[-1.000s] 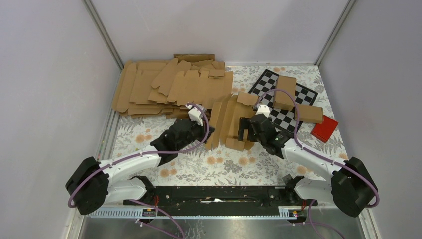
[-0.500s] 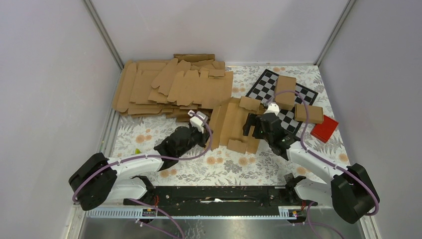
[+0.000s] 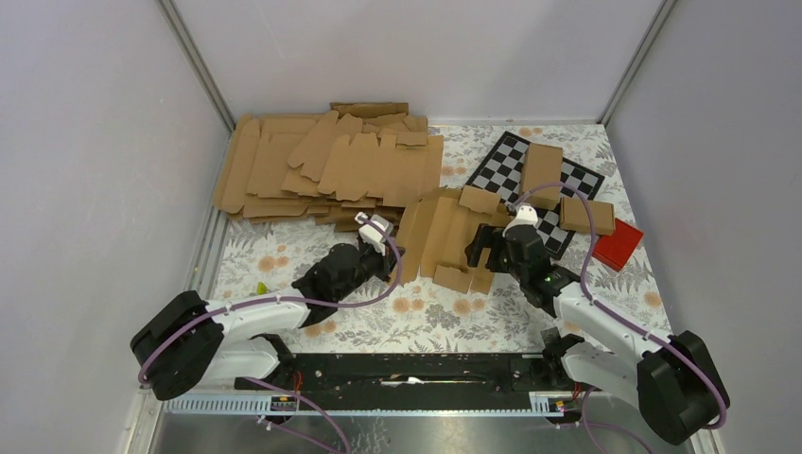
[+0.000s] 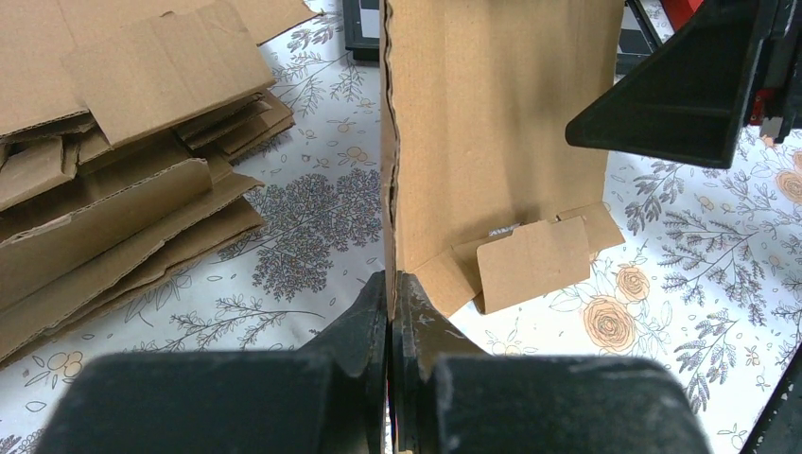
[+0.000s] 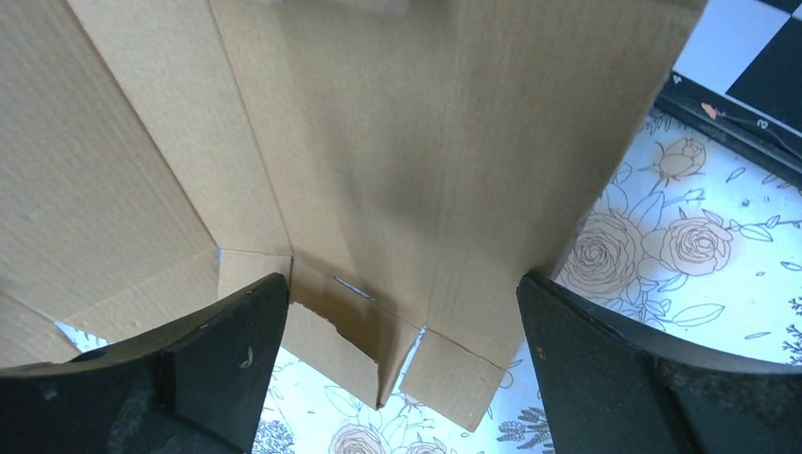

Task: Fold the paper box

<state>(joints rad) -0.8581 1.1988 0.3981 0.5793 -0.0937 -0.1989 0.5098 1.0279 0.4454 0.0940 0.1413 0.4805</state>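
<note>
Cardboard work at mid-table: the paper box (image 3: 444, 241), a plain brown die-cut cardboard sheet with creases and small end flaps, lies partly raised on the flowered white table cover (image 3: 426, 317), between the 2 black arms. The left gripper (image 4: 390, 293) is clamped tight on the near edge of 1 panel, which stands upright in the left wrist view, apparently to anchor the sheet so a crease can be worked against it. The right gripper (image 5: 397, 317) hangs spread wide over the opposite side, its 2 fingers straddling the panels above the end flaps and holding nothing; it looks poised to press or pinch a wall inward. Folding seems at an early stage, with no closed carton formed. A heap of flat brown cardboard blanks (image 3: 331, 170) sits behind, and a black-and-white checkered board (image 3: 501, 161) and a small red block (image 3: 617, 244) lie to the right, apart from the work.
</note>
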